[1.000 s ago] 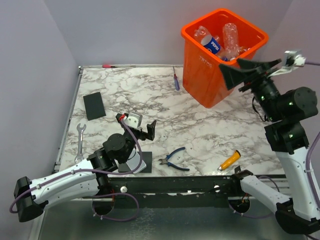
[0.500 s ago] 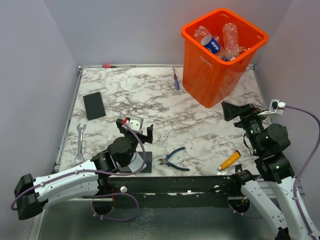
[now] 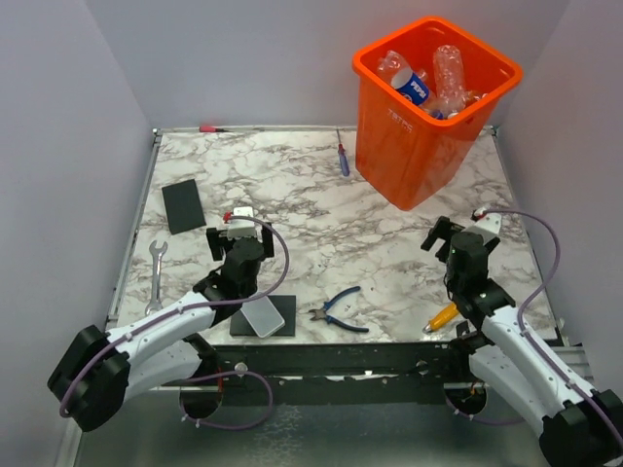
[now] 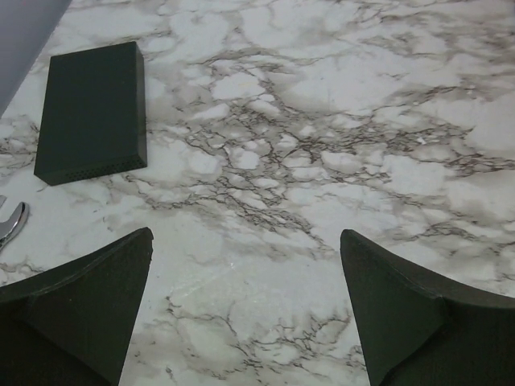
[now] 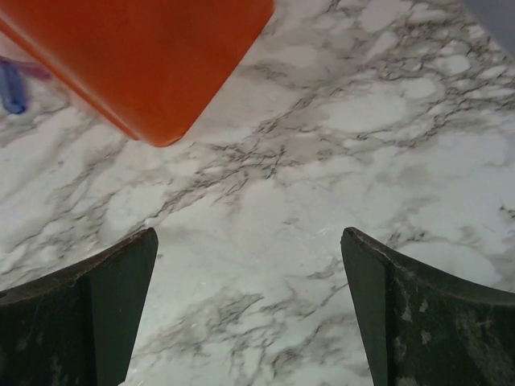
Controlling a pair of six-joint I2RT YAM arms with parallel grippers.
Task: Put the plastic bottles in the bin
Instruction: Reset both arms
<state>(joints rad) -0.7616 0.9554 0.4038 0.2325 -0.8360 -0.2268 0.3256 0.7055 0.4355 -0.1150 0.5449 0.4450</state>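
The orange bin (image 3: pixel 414 146) stands at the table's back right, tilted, with several plastic bottles (image 3: pixel 428 83) inside it; one has a blue label. No bottle lies on the marble table in these views. My right gripper (image 3: pixel 446 233) hangs low in front of the bin, open and empty. In the right wrist view the gripper (image 5: pixel 249 233) spans bare marble, with the bin's lower corner (image 5: pixel 153 56) ahead on the left. My left gripper (image 3: pixel 237 233) sits left of centre, open and empty; in the left wrist view only marble lies between the gripper's (image 4: pixel 245 237) fingers.
A black block (image 3: pixel 183 205) (image 4: pixel 92 108) and a wrench (image 3: pixel 156 277) lie at the left. Blue-handled pliers (image 3: pixel 341 309), an orange-handled screwdriver (image 3: pixel 448 312) and a dark pad (image 3: pixel 277 316) lie near the front edge. A small blue screwdriver (image 3: pixel 343 156) lies left of the bin.
My right arm dropped from beside the bin's rim to low over the table in front of the bin. My left gripper swung left and farther back. Both stayed open.
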